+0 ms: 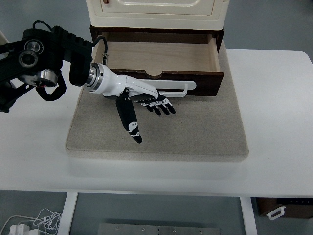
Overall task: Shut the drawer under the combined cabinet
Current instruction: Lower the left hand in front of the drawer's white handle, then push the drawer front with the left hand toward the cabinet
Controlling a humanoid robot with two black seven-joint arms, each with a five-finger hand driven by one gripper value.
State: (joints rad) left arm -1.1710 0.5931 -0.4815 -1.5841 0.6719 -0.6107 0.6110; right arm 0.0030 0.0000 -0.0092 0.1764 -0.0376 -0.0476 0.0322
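Top view: the drawer (159, 55) stands pulled out from the base of the cream cabinet (156, 12), its inside bare wood. Cabinet and drawer rest on a grey mat (195, 132) on the white table (279, 122). The left hand (139, 100) lies just in front of the drawer, fingers (159, 105) extended and relaxed, grasping nothing, close beside the white handle (178, 88). Contact with the handle cannot be determined.

This looks like a robot test lab, not a home. A plain white table (274, 161) stands on a grey floor (274, 24), a beige mat (195, 132) is laid under a small cabinet (156, 12), and loose white cables (34, 220) lie below.
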